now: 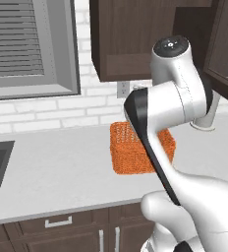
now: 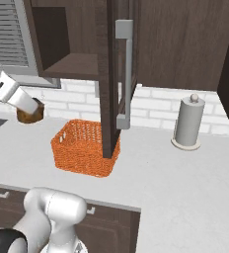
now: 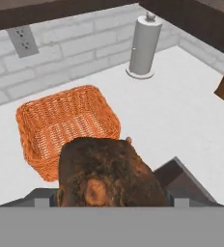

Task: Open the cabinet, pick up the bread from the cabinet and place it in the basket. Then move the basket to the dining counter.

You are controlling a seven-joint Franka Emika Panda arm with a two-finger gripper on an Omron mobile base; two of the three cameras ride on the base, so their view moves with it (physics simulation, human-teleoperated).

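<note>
One round brown bread (image 3: 111, 173) sits between our pincer's (image 3: 112, 201) two dark finger tips in the hand view. We hold the pincer wide open around the bread, and the bread fills the gap, so we have hold of it. In the right base view we see the bread (image 2: 29, 114) at the end of our white arm, up in the air over the bench (image 2: 185, 183) near its back edge, by the brick wall.

We see the orange basket (image 3: 65, 125) on the bench, close to the back edge. Our bread hangs above the bench just beside the basket, not in it. In the right base view the basket (image 2: 84, 147) stands under the open door of the cabinet (image 2: 111, 74), and the door's low corner hides part of the basket's far side. We see the long silver handle (image 2: 125, 74) on that door. The cabinet shelf behind the door is bare.

We see a grey paper roll (image 2: 188, 123) standing straight up farther along the bench, well apart from the basket, close to the wall.
</note>
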